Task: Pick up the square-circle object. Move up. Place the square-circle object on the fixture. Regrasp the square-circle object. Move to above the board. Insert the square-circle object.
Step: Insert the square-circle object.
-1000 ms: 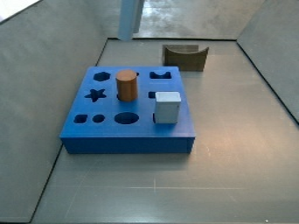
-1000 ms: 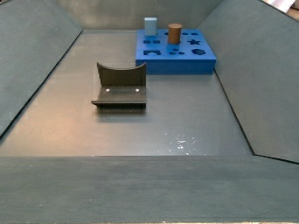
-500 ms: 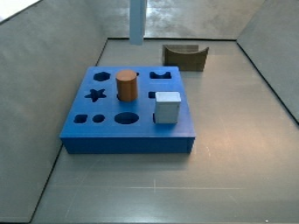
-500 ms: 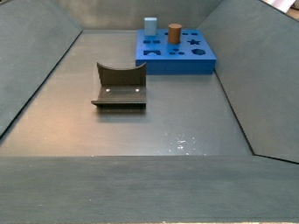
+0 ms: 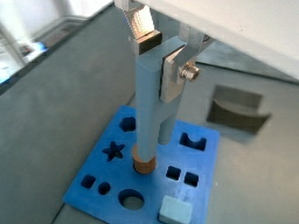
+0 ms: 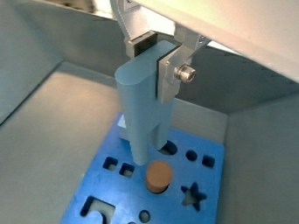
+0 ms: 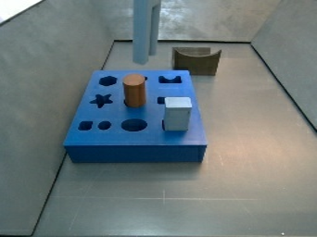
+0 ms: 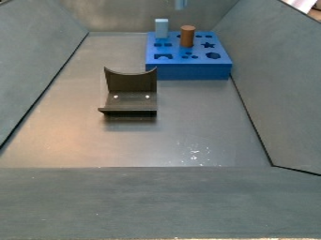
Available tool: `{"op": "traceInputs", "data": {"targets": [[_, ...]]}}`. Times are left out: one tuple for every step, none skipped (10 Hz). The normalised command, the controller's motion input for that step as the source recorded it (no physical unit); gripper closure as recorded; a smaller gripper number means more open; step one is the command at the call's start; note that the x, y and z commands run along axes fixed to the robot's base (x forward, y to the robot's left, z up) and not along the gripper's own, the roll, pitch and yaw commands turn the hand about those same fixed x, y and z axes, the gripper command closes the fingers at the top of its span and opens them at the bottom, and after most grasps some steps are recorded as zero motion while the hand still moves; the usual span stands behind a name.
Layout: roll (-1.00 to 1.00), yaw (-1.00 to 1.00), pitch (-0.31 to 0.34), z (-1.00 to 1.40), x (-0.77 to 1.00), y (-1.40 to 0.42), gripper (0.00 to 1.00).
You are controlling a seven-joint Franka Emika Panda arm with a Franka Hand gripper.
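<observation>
My hand (image 5: 152, 54) is clamped on the top of the square-circle object (image 6: 142, 114), which hangs upright above the board (image 5: 111, 179) near the brown cylinder (image 6: 158, 178). I judge it needs centring over its matching hole before a slow, vertical descent.

Gripper (image 5: 153, 54) holds the square-circle object (image 7: 145, 32) upright above the board (image 7: 118, 139) — fixture (image 7: 196, 60) behind.
</observation>
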Motion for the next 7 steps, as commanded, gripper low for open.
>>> {"op": "traceInputs", "data": {"targets": [[-0.06,-0.99,-0.13,-0.43,0.0,-0.03,1.0],[-0.11,-0.81,-0.126,-0.47,-0.08,-0.2,1.0],[-0.13,-0.75,-0.154,-0.36,-0.14,-0.22,1.0],[-0.09,-0.68,-0.119,-0.21,-0.19,-0.26,1.0],[-0.08,-0.59,-0.114,-0.17,-0.27,-0.32,1.0],[-0.05,-0.65,-0.076,-0.07,-0.25,-0.25,1.0],[-0.03,-0.77,-0.06,-0.05,-0.25,-0.06,1.0]]}}
